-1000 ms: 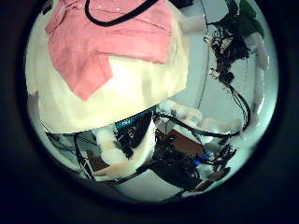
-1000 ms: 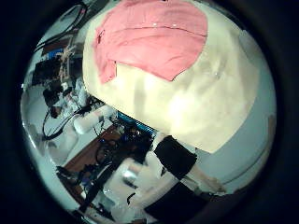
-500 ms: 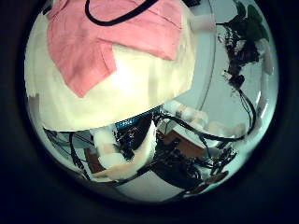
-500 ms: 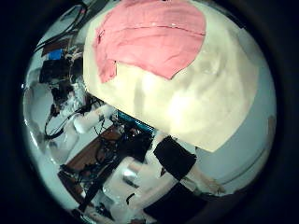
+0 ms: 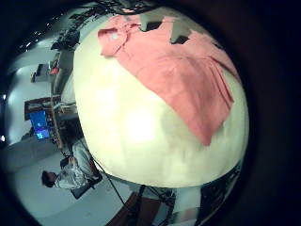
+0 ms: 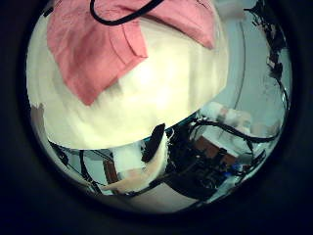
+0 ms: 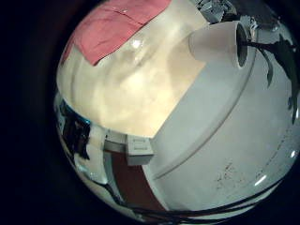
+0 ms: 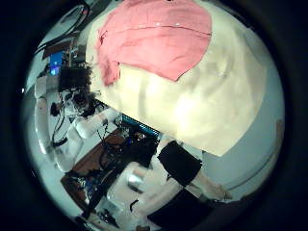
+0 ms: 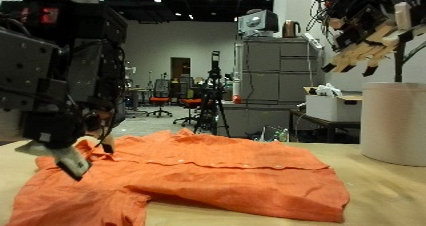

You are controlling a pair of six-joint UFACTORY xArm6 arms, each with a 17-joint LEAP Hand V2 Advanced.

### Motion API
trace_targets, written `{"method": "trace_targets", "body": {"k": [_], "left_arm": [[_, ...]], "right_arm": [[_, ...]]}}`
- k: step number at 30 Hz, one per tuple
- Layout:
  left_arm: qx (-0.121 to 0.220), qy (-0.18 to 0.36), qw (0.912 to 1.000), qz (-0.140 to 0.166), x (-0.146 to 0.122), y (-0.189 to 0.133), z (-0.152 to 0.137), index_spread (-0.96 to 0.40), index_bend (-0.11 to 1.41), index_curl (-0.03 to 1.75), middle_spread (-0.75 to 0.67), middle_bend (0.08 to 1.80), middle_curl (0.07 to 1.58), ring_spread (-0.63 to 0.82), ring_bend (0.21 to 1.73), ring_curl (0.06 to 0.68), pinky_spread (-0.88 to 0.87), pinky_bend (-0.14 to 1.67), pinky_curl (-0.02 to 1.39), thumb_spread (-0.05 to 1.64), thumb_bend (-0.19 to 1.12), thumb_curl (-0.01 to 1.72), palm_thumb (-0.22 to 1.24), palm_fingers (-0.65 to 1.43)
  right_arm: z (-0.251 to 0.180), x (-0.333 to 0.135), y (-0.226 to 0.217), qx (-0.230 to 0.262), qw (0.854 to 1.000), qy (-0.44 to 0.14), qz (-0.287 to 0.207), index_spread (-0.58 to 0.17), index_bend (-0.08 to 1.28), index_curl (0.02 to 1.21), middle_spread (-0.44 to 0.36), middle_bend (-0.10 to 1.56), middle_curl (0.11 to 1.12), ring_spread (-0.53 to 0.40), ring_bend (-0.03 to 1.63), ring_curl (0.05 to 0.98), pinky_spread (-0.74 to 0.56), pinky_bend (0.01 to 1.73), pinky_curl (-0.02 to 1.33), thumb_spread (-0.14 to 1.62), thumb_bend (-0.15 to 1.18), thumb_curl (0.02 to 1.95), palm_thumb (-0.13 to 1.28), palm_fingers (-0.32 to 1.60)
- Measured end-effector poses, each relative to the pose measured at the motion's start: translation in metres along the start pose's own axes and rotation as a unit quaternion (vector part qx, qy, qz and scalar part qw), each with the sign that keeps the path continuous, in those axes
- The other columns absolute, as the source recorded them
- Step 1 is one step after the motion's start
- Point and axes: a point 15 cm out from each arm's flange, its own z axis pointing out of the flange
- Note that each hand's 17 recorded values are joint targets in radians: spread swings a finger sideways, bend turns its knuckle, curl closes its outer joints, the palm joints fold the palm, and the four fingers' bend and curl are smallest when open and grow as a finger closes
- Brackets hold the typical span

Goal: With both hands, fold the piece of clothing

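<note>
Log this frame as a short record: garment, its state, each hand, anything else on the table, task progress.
garment: orange shirt
garment state: spread out on the cream table, not folded, sleeve end rumpled
left hand: above the shirt's sleeve end, fingers pointing down, holding nothing; contact with the cloth cannot be judged
right hand: raised high above the table, away from the shirt, holding nothing
other item: white cylindrical container beside the shirt, near the right hand
progress: no fold made

A cream table (image 9: pixel 360 176) carries a white cylindrical container (image 9: pixel 394 122) at its edge.
</note>
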Motion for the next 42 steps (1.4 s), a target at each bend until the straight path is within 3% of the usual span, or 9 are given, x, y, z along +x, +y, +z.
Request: {"method": "trace_targets", "body": {"k": [18,25,26,27,28,32,33,34,42], "left_arm": [[0.013,0.009,0.9996,0.021,0.008,-0.005,0.049,0.10,0.14,0.21,0.48,0.15,0.26,0.57,0.49,0.241,0.47,0.30,0.34,0.92,-0.03,0.30,0.18,-0.08],[0.043,0.006,0.9989,0.020,0.009,-0.016,0.056,0.07,0.14,0.21,0.22,0.24,0.30,0.59,0.46,0.227,0.47,0.29,0.33,0.92,-0.03,0.31,0.20,-0.03],[0.045,0.006,0.9988,0.019,0.009,-0.017,0.055,0.07,0.13,0.21,0.20,0.22,0.30,0.60,0.51,0.239,0.46,0.28,0.33,0.92,-0.03,0.31,0.20,-0.01],[0.048,0.005,0.9987,0.017,0.008,-0.018,0.053,0.07,0.09,0.19,0.24,0.15,0.28,0.64,0.68,0.282,0.47,0.30,0.33,0.92,-0.02,0.31,0.21,0.02],[0.050,0.005,0.9986,0.015,0.008,-0.019,0.052,0.03,0.19,0.23,0.14,0.29,0.32,0.63,0.53,0.238,0.46,0.26,0.31,0.92,-0.02,0.31,0.23,0.08],[0.047,0.003,0.9988,0.013,0.007,-0.019,0.052,0.04,0.22,0.27,0.06,0.43,0.37,0.26,0.53,0.250,0.30,0.18,0.29,0.92,-0.02,0.32,0.29,0.28],[0.045,0.003,0.9989,0.011,0.007,-0.018,0.051,0.01,0.22,0.28,0.01,0.47,0.39,0.30,0.52,0.240,0.27,0.18,0.29,0.92,-0.02,0.32,0.30,0.32],[0.042,0.003,0.9991,0.009,0.007,-0.018,0.051,-0.02,0.24,0.29,-0.02,0.53,0.41,0.20,0.49,0.233,0.21,0.19,0.29,0.92,-0.02,0.32,0.32,0.38],[-0.020,-0.028,0.9994,0.004,-0.006,-0.003,0.052,-0.15,0.18,0.31,-0.25,0.62,0.52,-0.26,0.73,0.307,-0.33,0.51,0.37,0.91,-0.02,0.34,0.42,0.74]], "right_arm": [[-0.004,-0.017,-0.002,-0.008,1.000,0.002,-0.009,-0.274,0.17,0.30,0.073,0.19,0.30,0.192,0.26,0.265,0.28,0.28,0.33,1.24,-0.01,0.23,0.51,0.09],[-0.007,-0.018,0.002,-0.008,1.000,0.002,-0.006,-0.269,0.17,0.30,0.075,0.19,0.31,0.192,0.26,0.264,0.28,0.28,0.33,1.25,-0.01,0.24,0.51,0.09],[-0.007,-0.018,0.002,-0.007,1.000,0.002,-0.006,-0.268,0.17,0.30,0.076,0.19,0.31,0.192,0.26,0.264,0.28,0.28,0.33,1.25,-0.01,0.24,0.51,0.09],[-0.008,-0.018,0.003,-0.006,1.000,0.002,-0.006,-0.268,0.17,0.30,0.076,0.19,0.31,0.192,0.26,0.264,0.28,0.28,0.33,1.25,-0.01,0.24,0.51,0.09],[-0.008,-0.018,0.003,-0.006,1.000,0.003,-0.006,-0.267,0.17,0.30,0.076,0.19,0.31,0.192,0.27,0.264,0.28,0.28,0.33,1.25,-0.01,0.24,0.51,0.09],[-0.011,-0.018,0.005,-0.001,1.000,0.004,-0.005,-0.266,0.17,0.30,0.076,0.19,0.31,0.192,0.26,0.264,0.28,0.28,0.33,1.25,-0.01,0.24,0.52,0.09],[-0.012,-0.018,0.005,0.000,1.000,0.005,-0.005,-0.266,0.17,0.30,0.076,0.19,0.31,0.192,0.26,0.264,0.28,0.28,0.33,1.25,-0.01,0.23,0.52,0.09],[-0.013,-0.018,0.005,0.000,1.000,0.005,-0.005,-0.266,0.17,0.30,0.076,0.19,0.31,0.192,0.26,0.264,0.28,0.28,0.33,1.25,-0.01,0.23,0.52,0.09],[-0.018,-0.019,0.010,0.008,1.000,0.007,-0.004,-0.266,0.17,0.30,0.076,0.18,0.31,0.192,0.27,0.264,0.28,0.28,0.33,1.24,-0.01,0.24,0.53,0.09]]}}
